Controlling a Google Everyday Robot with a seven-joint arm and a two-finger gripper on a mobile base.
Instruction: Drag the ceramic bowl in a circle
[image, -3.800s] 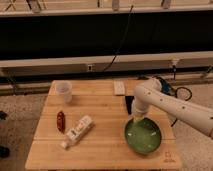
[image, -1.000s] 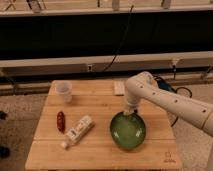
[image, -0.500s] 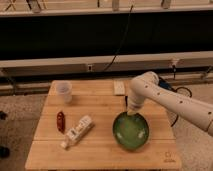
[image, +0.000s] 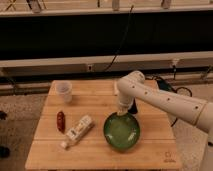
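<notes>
The ceramic bowl (image: 121, 132), wide, shallow and glossy green, sits on the wooden table (image: 100, 105) right of centre, near the front. My gripper (image: 122, 111) points down at the bowl's far rim and touches it there. The white arm (image: 165, 102) reaches in from the right.
A small translucent plastic cup (image: 64, 91) stands at the table's back left. A dark red item (image: 60, 121) and a white bottle (image: 77, 131) lie left of the bowl, the bottle close to it. A dark object (image: 132, 106) lies behind the gripper. A dark wall runs behind the table.
The bowl and gripper have moved from the table's right front toward the centre, and in the last half second a little further left toward the white bottle.
</notes>
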